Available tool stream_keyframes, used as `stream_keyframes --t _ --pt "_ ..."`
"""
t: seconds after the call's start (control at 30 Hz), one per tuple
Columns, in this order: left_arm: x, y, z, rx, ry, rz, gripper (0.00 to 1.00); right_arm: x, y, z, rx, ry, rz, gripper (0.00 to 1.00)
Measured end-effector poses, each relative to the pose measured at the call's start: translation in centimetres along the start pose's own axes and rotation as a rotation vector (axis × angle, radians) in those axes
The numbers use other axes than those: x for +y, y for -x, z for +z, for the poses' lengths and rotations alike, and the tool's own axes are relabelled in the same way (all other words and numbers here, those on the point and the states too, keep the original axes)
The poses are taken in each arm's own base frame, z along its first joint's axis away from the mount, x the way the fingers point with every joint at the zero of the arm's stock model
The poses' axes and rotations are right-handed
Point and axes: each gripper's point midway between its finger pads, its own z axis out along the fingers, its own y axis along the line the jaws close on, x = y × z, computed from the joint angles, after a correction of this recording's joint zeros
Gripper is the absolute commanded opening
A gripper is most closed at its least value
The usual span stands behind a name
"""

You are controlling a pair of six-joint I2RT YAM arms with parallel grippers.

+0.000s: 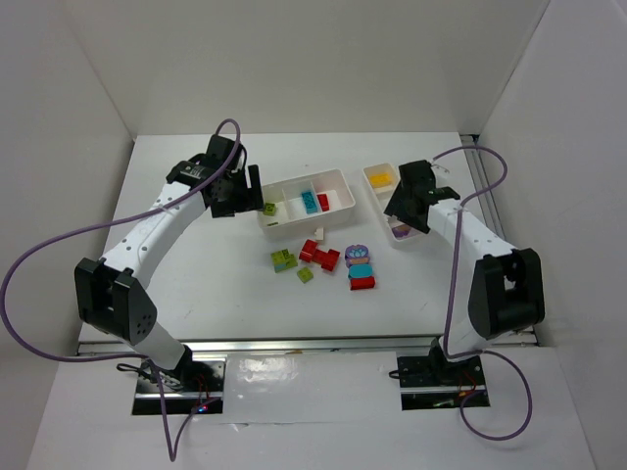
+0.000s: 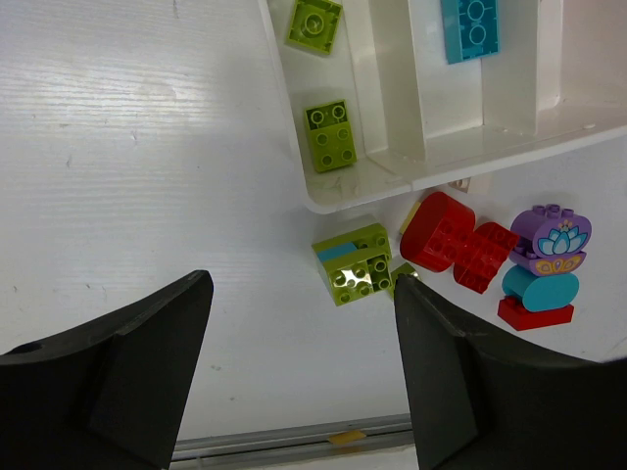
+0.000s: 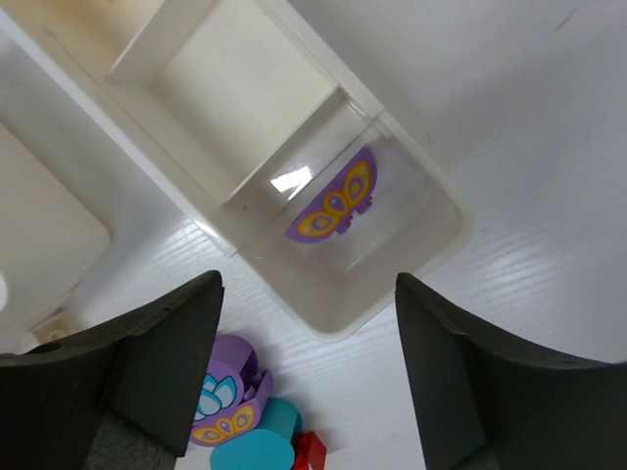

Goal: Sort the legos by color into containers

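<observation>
The right claw [image 3: 306,294] gapes empty above the purple butterfly piece [image 3: 335,201] lying in the narrow tray [image 3: 436,240], the left claw [image 2: 302,284] is open and empty too, and the loose legos [image 1: 323,257] on the bench [image 1: 196,274] look light, hard and slick, best pinched across flat sides.

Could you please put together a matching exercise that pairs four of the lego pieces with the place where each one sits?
Things: 1 purple butterfly piece; 2 rectangular teal brick; 3 yellow brick; 4 purple flower piece.
Places: A wide tray, inner compartment; B atop a rounded teal piece on the table; C narrow tray, near end compartment; D narrow tray, far end compartment.
Pairs: 1-C, 2-A, 3-D, 4-B.
</observation>
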Motion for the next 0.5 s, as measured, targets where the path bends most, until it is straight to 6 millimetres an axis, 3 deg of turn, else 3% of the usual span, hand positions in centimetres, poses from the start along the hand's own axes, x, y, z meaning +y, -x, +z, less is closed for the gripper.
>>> stream_keyframes --t 0.2,0.37,0.5 --pt "0.0 0.0 0.0 0.0 0.0 -0.001 0.85 2.8 -0.4 -2.1 -0.014 0.124 -0.1 0.72" --pt "0.0 0.0 0.0 0.0 0.001 -0.002 0.84 6.8 -4.7 -3.5 0.051 0.244 -0.292 0.81" --pt "0.0 0.0 0.1 0.002 0.003 -0.002 0.84 8.3 -8.3 -3.1 0.134 0.287 -0.395 0.89"
